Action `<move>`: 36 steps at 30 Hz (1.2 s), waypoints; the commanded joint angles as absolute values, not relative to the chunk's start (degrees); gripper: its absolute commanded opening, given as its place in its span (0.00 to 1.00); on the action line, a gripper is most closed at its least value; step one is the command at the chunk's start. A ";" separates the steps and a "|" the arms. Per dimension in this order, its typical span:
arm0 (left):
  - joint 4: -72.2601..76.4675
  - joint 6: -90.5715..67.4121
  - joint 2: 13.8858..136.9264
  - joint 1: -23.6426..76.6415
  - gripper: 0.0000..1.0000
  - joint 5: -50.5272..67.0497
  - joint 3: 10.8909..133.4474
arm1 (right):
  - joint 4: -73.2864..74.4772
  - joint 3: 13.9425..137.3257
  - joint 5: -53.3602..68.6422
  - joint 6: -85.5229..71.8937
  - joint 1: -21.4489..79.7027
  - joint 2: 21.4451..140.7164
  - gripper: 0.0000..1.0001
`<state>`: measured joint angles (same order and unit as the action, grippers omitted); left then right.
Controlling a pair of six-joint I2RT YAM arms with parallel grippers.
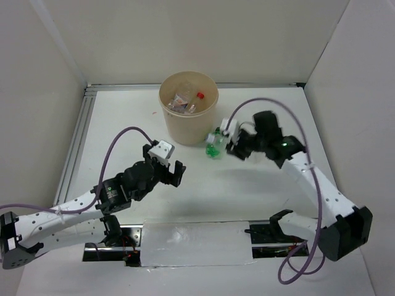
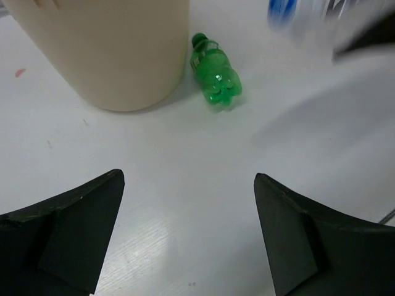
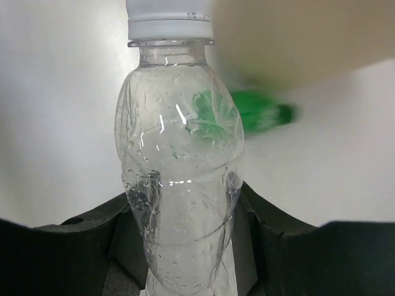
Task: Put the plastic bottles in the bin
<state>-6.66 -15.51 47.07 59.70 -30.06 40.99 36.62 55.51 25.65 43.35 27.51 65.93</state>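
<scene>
Plastic bottles [image 1: 184, 102]: several already inside bin [image 1: 185, 132], count unclear. Two left outside, by my reading.
- green bottle [image 1: 213, 148]: lying on table [image 1: 247, 197], just beside bin at its 5 o'clock
- clear bottle [image 3: 179, 160]: white cap, at bin's 4 o'clock

Right gripper [image 3: 182, 222]: jaws pressed on both sides of clear bottle.
Left gripper [image 2: 188, 180]: jaws wide apart, empty, over table at bin's 6 o'clock.

We see only a blue-and-white smear [image 2: 284, 9] cut by the left wrist view's top edge. From the right wrist, the small green plastic bottle [image 3: 265, 111] blurs behind the clear white-capped plastic bottle [image 3: 179, 185], itself cropped top and bottom.
</scene>
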 commanded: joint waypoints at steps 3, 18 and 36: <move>-2.64 -21.79 48.78 60.64 0.99 -27.69 36.31 | 30.52 70.21 37.43 39.65 12.43 61.00 0.17; -1.41 -31.37 45.36 63.01 0.99 -27.42 29.79 | -0.89 103.42 45.79 21.62 21.35 95.34 0.38; -5.45 -34.37 40.25 64.16 0.99 -31.03 27.33 | 13.97 108.84 48.44 26.64 10.21 98.80 0.83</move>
